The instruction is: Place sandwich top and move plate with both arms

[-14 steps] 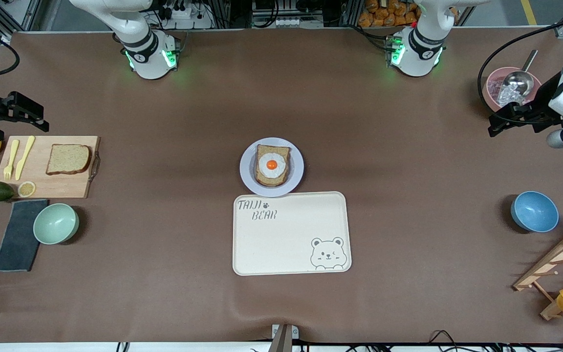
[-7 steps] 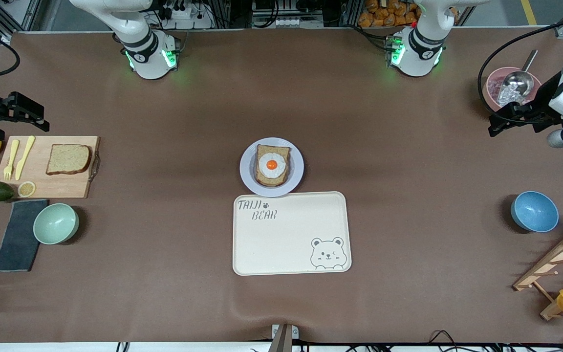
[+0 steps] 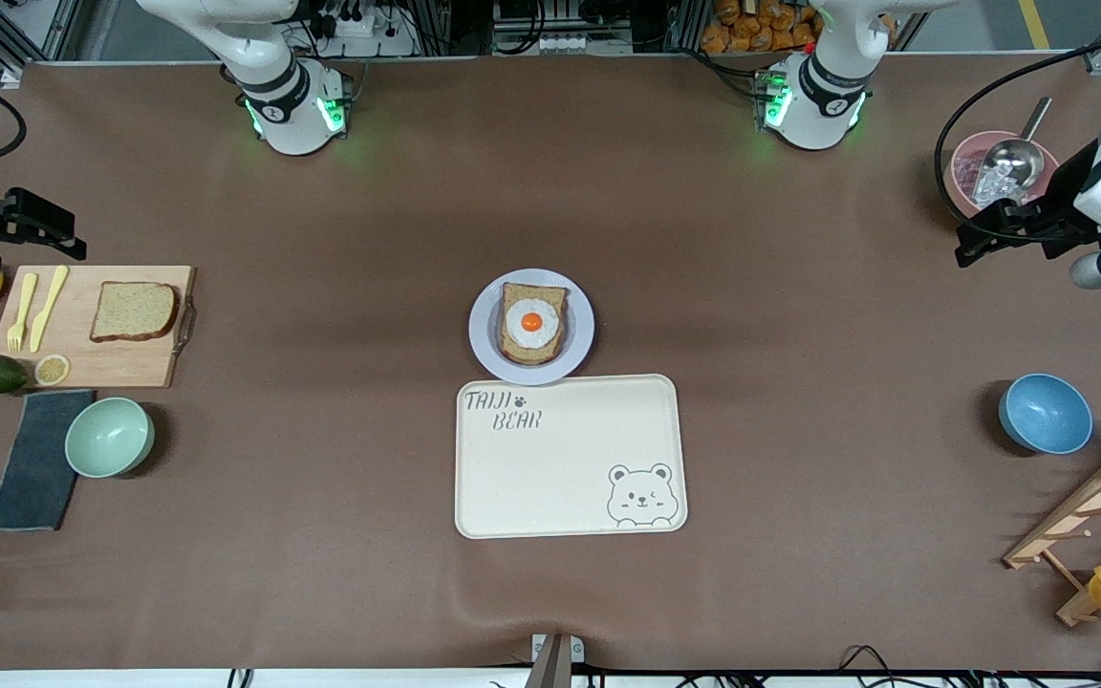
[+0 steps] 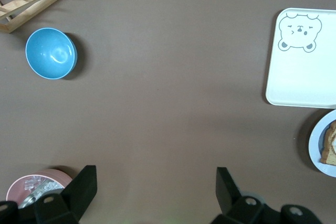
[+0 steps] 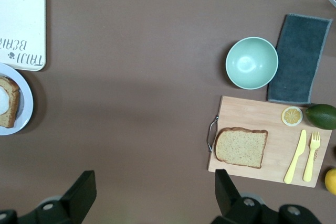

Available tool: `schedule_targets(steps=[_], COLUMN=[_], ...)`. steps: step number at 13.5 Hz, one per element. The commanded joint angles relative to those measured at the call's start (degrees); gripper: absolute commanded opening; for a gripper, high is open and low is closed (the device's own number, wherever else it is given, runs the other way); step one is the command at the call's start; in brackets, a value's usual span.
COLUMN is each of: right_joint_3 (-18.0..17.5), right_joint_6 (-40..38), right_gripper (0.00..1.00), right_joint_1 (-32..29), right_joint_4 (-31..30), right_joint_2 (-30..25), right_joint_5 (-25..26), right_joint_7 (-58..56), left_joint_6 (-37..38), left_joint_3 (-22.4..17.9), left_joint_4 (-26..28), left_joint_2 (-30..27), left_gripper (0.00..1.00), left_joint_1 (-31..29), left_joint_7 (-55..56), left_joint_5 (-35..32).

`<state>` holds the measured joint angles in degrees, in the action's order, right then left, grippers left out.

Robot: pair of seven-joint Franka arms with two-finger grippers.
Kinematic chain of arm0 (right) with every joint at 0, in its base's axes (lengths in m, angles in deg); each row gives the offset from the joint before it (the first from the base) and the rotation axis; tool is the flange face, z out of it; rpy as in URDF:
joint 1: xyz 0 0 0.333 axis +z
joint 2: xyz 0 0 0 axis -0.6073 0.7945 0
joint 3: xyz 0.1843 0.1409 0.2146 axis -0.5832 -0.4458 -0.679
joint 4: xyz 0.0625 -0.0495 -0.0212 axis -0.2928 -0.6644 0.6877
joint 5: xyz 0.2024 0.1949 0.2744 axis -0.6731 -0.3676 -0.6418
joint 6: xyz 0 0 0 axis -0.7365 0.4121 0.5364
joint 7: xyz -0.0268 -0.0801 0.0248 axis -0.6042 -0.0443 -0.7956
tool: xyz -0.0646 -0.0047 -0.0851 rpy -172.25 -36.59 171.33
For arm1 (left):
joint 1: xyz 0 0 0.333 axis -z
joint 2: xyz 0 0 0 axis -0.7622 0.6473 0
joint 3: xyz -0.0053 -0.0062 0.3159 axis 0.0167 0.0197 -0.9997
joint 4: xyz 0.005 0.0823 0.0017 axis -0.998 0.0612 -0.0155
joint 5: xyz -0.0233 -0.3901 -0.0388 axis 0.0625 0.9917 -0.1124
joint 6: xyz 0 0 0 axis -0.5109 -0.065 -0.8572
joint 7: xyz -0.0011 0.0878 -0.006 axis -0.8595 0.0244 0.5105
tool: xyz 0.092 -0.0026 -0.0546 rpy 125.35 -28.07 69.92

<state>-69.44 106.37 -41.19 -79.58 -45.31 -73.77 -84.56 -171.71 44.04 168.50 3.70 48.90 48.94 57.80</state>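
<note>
Lying flat on a wooden cutting board (image 3: 92, 327) near the edge of the surface (image 3: 799, 315) at the right arm's end, the sandwich top (image 3: 133, 311) sat beside a yellow fork (image 3: 20, 312) and knife (image 3: 48, 308). The plate (image 3: 484, 334) rested at the middle of the surface, carrying a bread slice with a fried egg (image 3: 532, 322), its rim touching the cream tray (image 3: 570, 456), which lay nearer the front camera. The right end effector (image 5: 152, 195) hung over the surface's right-arm end, fingers spread wide and holding nothing. The left end effector (image 4: 156, 192) hung over the left arm's end near a pink bowl (image 3: 976, 172), likewise wide open and empty.
</note>
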Motion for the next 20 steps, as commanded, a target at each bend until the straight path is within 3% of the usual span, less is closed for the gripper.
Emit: schedule_targets(steps=[1,3,5,15,20], right_joint_3=[-0.34,-0.42,-0.34,-0.25,-0.25], right_joint_6=[-0.29,-0.63,-0.9,-1.25,-0.38], right_gripper=[1.0,1.0,1.0,1.0,1.0], right_joint_1=[-2.78,-5.77,-9.02,-15.53,-20.98], right_joint_4=[-0.19,-0.45,-1.33,-4.67,-5.55], right_joint_2=[0.09,0.89,1.15,2.12,6.5], right_joint_5=[0.64,-0.84,-5.41,-4.81,-4.81], right_joint_7=[-4.44,-8.32,-9.12,-9.21,-12.72], left_joint_6=[0.22,0.22,0.22,0.22,0.22], left_joint_3=[-0.17,-0.17,-0.17,-0.17,-0.17], left_joint_4=[0.51,0.6,0.52,0.51,0.6], left_joint_2=[-1.26,-1.26,-1.08,-0.99,-0.99], left_gripper=[1.0,1.0,1.0,1.0,1.0], left_joint_1=[-0.03,-0.03,-0.03,-0.12,-0.21], left_joint_7=[-0.31,-0.31,-0.31,-0.4,-0.4], left_joint_5=[0.66,0.74,0.74,1.18,1.62])
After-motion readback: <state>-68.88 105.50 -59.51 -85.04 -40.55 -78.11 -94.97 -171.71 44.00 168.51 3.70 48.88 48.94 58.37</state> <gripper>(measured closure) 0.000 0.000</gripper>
